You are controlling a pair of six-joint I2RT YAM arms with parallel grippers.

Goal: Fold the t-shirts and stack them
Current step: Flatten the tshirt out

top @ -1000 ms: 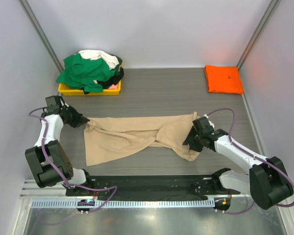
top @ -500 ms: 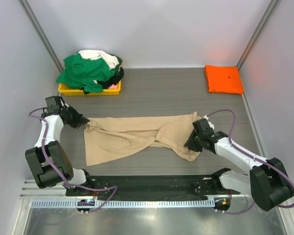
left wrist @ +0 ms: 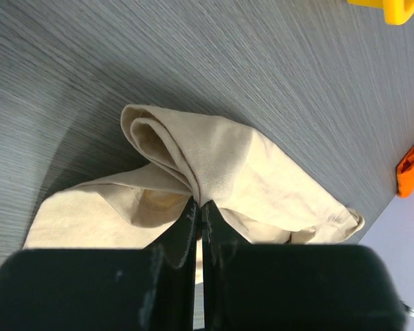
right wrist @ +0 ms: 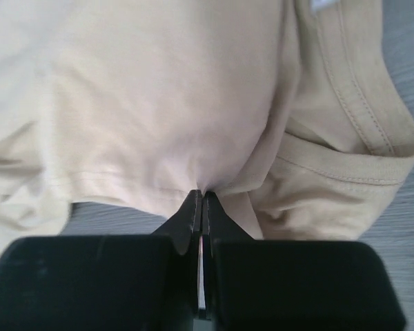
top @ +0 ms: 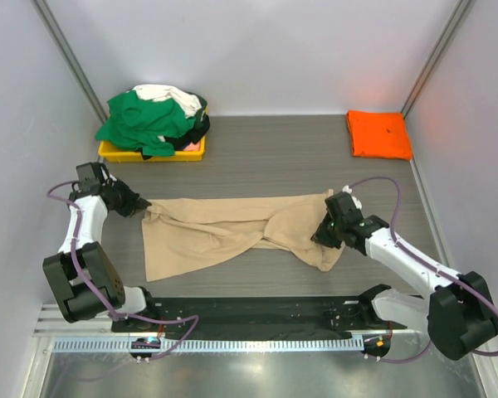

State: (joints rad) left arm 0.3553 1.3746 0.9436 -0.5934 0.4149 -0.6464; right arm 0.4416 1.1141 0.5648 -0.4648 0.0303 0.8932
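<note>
The tan-beige t-shirt (top: 232,228) lies stretched and rumpled across the middle of the table. My left gripper (top: 141,205) is shut on its left edge, the cloth bunched at the fingertips in the left wrist view (left wrist: 200,201). My right gripper (top: 319,236) is shut on its right part, pinching a fold in the right wrist view (right wrist: 202,193). The shirt fills that view (right wrist: 159,89). The bright orange t-shirt (top: 378,134) lies folded at the far right. Green (top: 137,120), white (top: 170,93) and black (top: 197,131) shirts are heaped at the far left.
The yellow tray (top: 120,154) under the heap stands at the far left corner. Grey walls close in the table on the left, back and right. A black rail (top: 249,313) runs along the near edge between the arm bases.
My right gripper has moved slightly up and away from the near edge with the cloth in it. The left gripper has stayed in place.
</note>
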